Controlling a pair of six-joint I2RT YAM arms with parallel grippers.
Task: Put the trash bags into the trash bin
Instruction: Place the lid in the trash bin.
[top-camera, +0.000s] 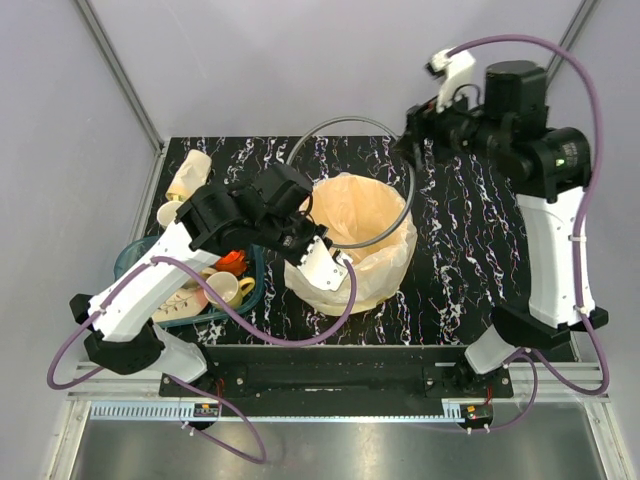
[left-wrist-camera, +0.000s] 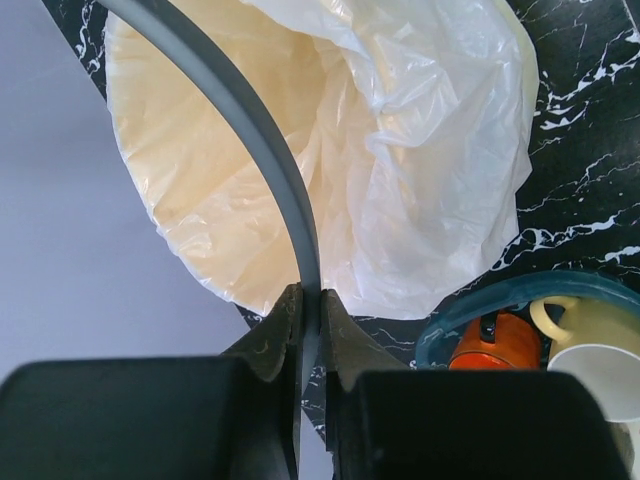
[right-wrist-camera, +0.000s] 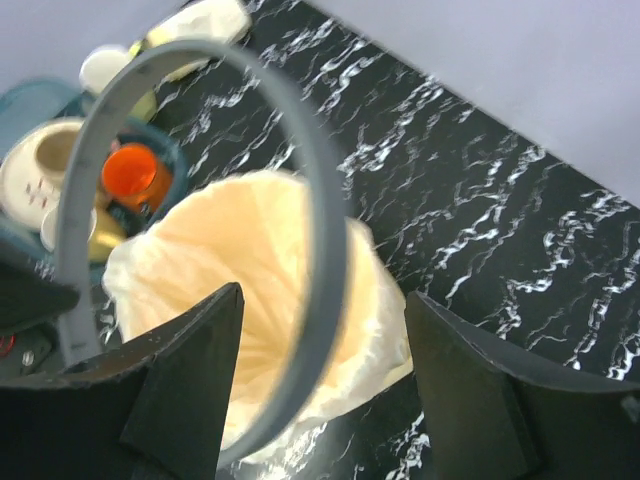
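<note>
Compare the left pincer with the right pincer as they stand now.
The left pincer is shut on the grey rim ring. The right pincer is open, and the ring shows between its fingers without being gripped. The left pincer sits over the left side of the trash bin, the right pincer beyond its far side. Both have dark fingers and face the trash bag lining the bin.

We see a black tabletop (top-camera: 470, 250) veined with white, like marble. Near its middle stands a bin (top-camera: 348, 212), and a thin, pale trash bag (top-camera: 388, 268) lines it and hangs crumpled over its sides down to the surface. At the left edge sits a teal tray (top-camera: 128, 256), right beside the bin. Just behind the tray, near the far left corner, a cream container (top-camera: 188, 172) is tilted. We cannot tell what kind it is.
</note>
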